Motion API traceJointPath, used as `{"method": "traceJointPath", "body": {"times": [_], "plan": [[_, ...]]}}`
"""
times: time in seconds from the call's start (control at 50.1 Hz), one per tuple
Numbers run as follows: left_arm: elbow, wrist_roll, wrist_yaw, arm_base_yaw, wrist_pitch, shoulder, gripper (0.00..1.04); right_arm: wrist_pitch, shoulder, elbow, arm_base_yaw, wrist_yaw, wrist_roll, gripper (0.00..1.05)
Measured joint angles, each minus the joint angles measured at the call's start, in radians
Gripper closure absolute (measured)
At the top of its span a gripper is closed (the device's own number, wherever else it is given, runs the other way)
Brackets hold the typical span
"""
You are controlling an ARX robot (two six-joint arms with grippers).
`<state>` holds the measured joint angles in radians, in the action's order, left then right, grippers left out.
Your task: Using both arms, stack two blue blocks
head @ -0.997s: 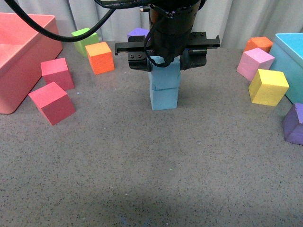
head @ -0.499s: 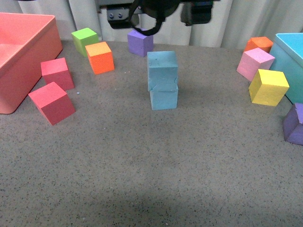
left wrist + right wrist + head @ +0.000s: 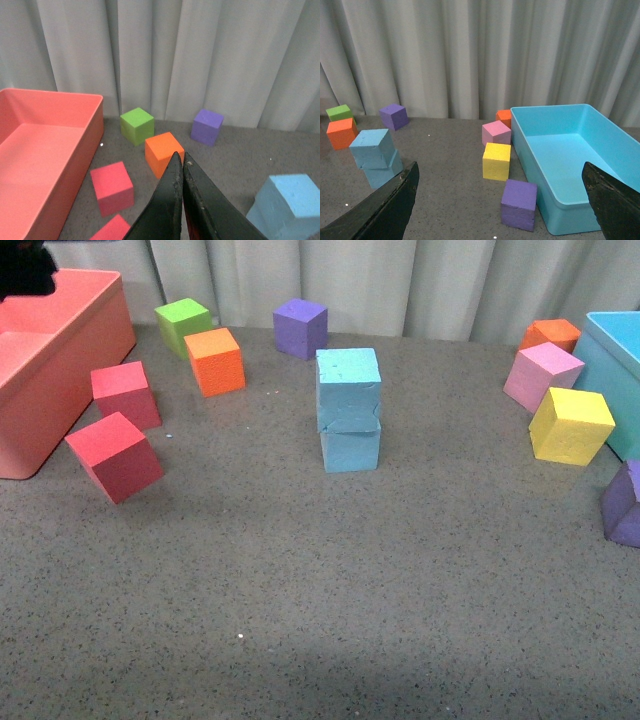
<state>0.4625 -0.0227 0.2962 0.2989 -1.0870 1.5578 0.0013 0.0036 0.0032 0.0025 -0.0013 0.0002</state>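
Note:
The two blue blocks stand stacked in the middle of the table, the upper block (image 3: 348, 388) slightly skewed on the lower block (image 3: 351, 448). Nothing touches them. The stack also shows in the right wrist view, upper block (image 3: 371, 148) on lower block (image 3: 382, 174), and one blue block (image 3: 287, 205) shows in the left wrist view. My left gripper (image 3: 179, 156) is shut and empty, raised above the table to the left of the stack. My right gripper (image 3: 500, 167) is open and empty, raised on the right side, well apart from the stack. Only a dark bit of an arm (image 3: 25, 270) shows in the front view.
A red bin (image 3: 40, 370) stands at the left with two red cubes (image 3: 113, 455) beside it. Green (image 3: 183, 322), orange (image 3: 214, 360) and purple (image 3: 300, 327) cubes lie at the back. A turquoise bin (image 3: 615, 370) stands at the right with pink (image 3: 541, 375), yellow (image 3: 570, 425), orange and purple cubes near it.
The gripper that stood around the upper blue block has let go, risen and left the front view. The stack stays standing on its own.

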Motion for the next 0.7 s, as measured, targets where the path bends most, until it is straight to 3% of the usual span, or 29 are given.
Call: {"method": "traceJointPath", "body": {"times": [0.299, 0.698], "plan": [[-0.23, 0.012, -0.101, -0.1, -0.057, -0.169, 1.01, 0.0, 0.0, 0.0, 0.0, 0.0, 0.0, 0.1], [-0.363, 0.014, -0.185, -0.18, 0.074, -0.43, 1.01, 0.0, 0.0, 0.0, 0.0, 0.0, 0.0, 0.1]]}}
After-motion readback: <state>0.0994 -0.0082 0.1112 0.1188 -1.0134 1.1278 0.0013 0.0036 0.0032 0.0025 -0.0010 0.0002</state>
